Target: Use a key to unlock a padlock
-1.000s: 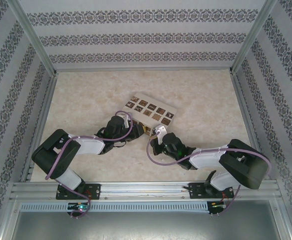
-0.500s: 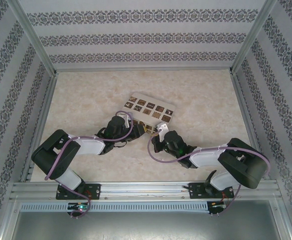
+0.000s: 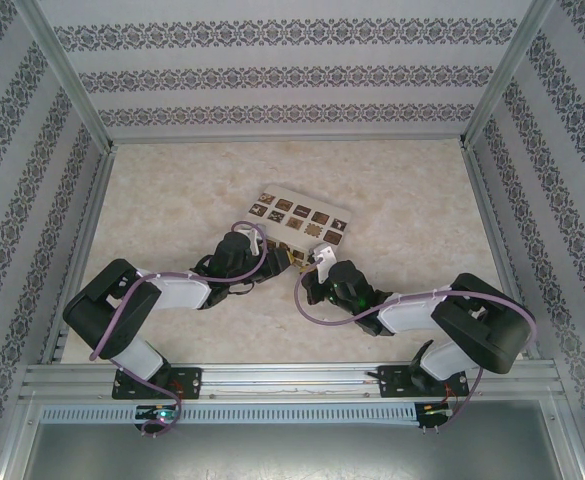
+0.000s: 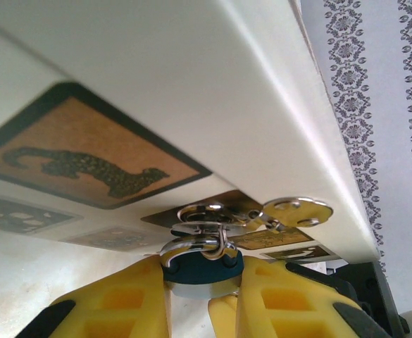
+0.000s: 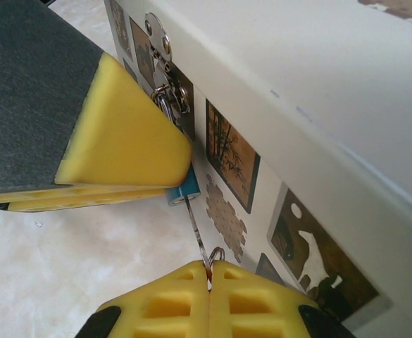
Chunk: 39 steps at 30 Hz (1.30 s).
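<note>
With the left gripper (image 4: 204,285) clamped on the padlock (image 5: 183,191) hanging at the cream box (image 5: 318,105) and the right gripper (image 5: 210,276) pinching the key (image 5: 198,234), whose blade appears seated in the padlock's base, the turn should be a pure axial twist without sideways pull.

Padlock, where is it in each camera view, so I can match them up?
Top external: too small to tell, by the box near edge.
Left wrist: padlock bottom centre, between the left fingers.
Right wrist: left of centre, under the left fingers.
Shared landmark: the box's picture tiles.
</note>
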Motion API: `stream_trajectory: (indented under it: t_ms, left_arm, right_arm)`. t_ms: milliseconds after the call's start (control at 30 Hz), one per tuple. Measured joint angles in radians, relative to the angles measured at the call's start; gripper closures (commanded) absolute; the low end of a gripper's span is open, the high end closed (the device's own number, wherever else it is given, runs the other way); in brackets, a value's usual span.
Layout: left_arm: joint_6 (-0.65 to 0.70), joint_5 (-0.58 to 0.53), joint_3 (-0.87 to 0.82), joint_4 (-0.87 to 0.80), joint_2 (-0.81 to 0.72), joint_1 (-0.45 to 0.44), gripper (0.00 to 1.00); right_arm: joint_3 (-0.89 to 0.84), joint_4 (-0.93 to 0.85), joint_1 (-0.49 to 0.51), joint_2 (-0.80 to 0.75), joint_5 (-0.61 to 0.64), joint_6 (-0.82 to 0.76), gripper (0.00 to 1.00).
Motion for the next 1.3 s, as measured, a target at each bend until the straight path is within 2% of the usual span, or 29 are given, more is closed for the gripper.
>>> stream_trajectory:
  t_ms: [833, 1300]
  left_arm:
    - [-0.001, -0.004, 0.007, 0.000, 0.001, -0.001, 0.78]
    - [-0.004, -0.060, 0.032, 0.001, 0.002, 0.004, 0.78]
  right_arm:
    - [0.023, 0.043, -0.003, 0.049, 0.000, -0.006, 1.00]
    - [0.105, 0.037, -0.055, 0.098, -0.070, -0.034, 1.00]
